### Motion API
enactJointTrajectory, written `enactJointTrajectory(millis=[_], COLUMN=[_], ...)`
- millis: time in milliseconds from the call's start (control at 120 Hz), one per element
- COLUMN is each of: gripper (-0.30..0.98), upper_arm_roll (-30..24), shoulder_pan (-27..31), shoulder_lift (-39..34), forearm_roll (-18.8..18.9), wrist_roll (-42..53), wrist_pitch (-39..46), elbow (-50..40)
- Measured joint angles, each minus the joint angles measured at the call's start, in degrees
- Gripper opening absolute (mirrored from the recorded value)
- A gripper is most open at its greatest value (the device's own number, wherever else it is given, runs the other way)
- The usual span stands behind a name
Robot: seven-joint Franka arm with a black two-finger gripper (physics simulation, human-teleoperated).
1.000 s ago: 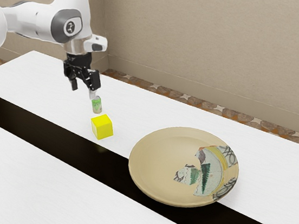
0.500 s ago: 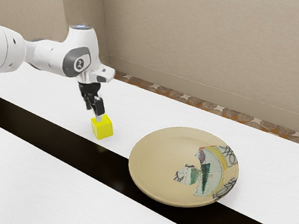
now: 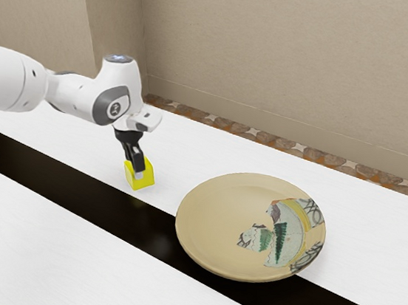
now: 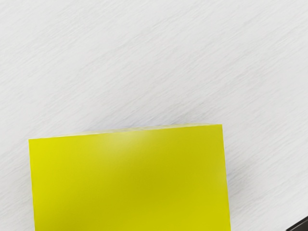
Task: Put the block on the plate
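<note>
The black gripper [image 3: 138, 171] is down at the yellow block [image 3: 141, 183] in the exterior view, overlapping its top and upper side. Whether it stands open or has closed on the block cannot be made out. The block rests on the white table, just beyond the dark strip. In the wrist view the block [image 4: 130, 180] lies large under the hand, its edges nearly square to the view. To the exterior view's right of the block is the wide beige plate [image 3: 218, 217], patterned on one side, with nothing on it.
A dark strip [image 3: 74, 178] runs lengthwise along the white table [image 3: 50, 253], passing beneath the plate's near edge. Behind the table stands a beige wall [image 3: 289, 66], with a stone-patterned floor [image 3: 265, 138] at its foot.
My hand has turned and come down toward the exterior view's right, onto the block. The small green-labelled item seen behind the block earlier is now hidden. Block and plate have not visibly moved.
</note>
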Motion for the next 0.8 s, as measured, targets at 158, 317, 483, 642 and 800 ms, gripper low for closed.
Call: enactJointTrajectory(millis=[158,317,483,642,800], gripper=[0.69,0.69,0.52,0.41,0.37], upper_arm_roll=[0.27,1.18,1.26,1.26,1.26], shoulder_pan=[-0.03,-1.33,-1.93,-2.04,-2.57], shoulder_lift=[1.66,3.78,4.3,4.51,2.79], forearm_roll=[0.04,-0.01,-0.06,-0.3,-0.34], wrist_roll=[-0.19,-0.94,-2.88,-5.04,-6.89], wrist_pitch=[1.89,2.88,3.38,4.06,4.29], elbow=[0.57,3.45,3.86,3.86,3.58])
